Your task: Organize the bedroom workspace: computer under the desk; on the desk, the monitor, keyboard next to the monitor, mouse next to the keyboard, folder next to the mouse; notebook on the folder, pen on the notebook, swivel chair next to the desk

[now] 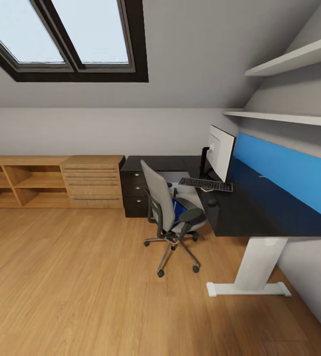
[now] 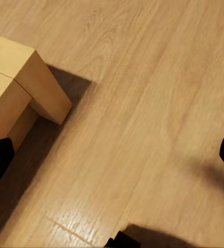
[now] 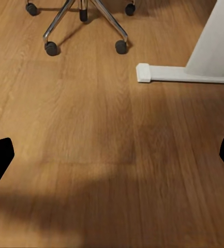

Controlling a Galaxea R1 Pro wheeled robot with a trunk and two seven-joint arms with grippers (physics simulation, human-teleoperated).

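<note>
The black desk (image 1: 259,212) runs along the right wall. On it stand the monitor (image 1: 220,151), the keyboard (image 1: 206,184) in front of it and the small black mouse (image 1: 212,201). The swivel chair (image 1: 162,205) stands by the desk's front edge, with the blue folder (image 1: 180,210) on its seat. A light-grey box, perhaps the computer (image 1: 179,179), shows under the desk behind the chair. The notebook and pen are out of view. Both grippers hang open over bare floor: the left gripper (image 2: 112,157) near a wooden corner, the right gripper (image 3: 112,157) short of the chair's star base (image 3: 83,23).
A black drawer unit (image 1: 133,190) ends the desk's far leg, beside a light-wood chest (image 1: 92,180) and open shelving (image 1: 17,185). A blue panel (image 1: 289,170) backs the desk. The desk's white foot (image 3: 184,73) rests on the floor. Wood furniture (image 2: 24,82) stands near the left arm.
</note>
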